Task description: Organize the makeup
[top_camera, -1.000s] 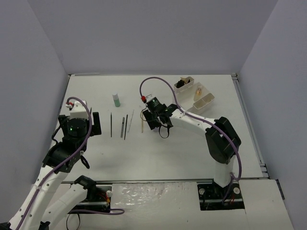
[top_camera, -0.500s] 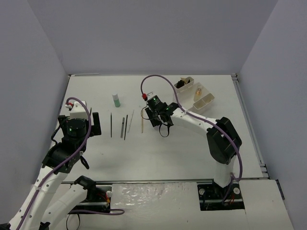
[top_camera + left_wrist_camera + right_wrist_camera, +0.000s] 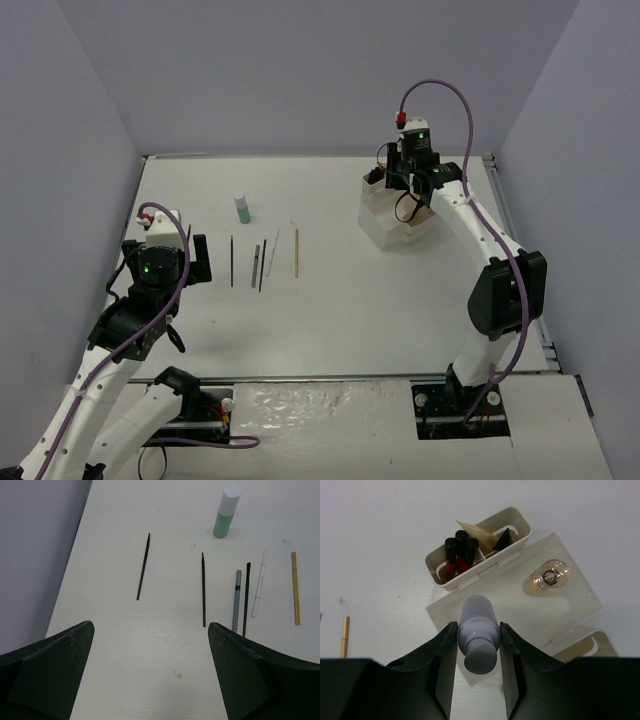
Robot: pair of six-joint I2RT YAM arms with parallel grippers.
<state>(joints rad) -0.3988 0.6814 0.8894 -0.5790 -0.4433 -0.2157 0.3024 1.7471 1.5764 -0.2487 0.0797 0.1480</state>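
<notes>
While left jaws gape wide | right jaws grip matte grey round-capped bottle (image 3: 479,627)

Colours only, as we see them. Grey bottle (image 3: 479,630): pale grey, near end a shade darker. Box (image 3: 570,595): off-white, fine dot texture along one side. Amber bottle (image 3: 550,576): clear top. Red bottles (image 3: 456,562): black caps. Table (image 3: 150,655): white, faint grain. Green bottle (image 3: 225,514): white cap. Thin stick (image 3: 143,567), 2nd stick (image 3: 203,590), slim pencil (image 3: 246,599): all black. Checked pencil (image 3: 237,600): fine black/white check. White pencil (image 3: 259,582): small dark lettering. Tan pencil (image 3: 295,587): ochre.
</notes>
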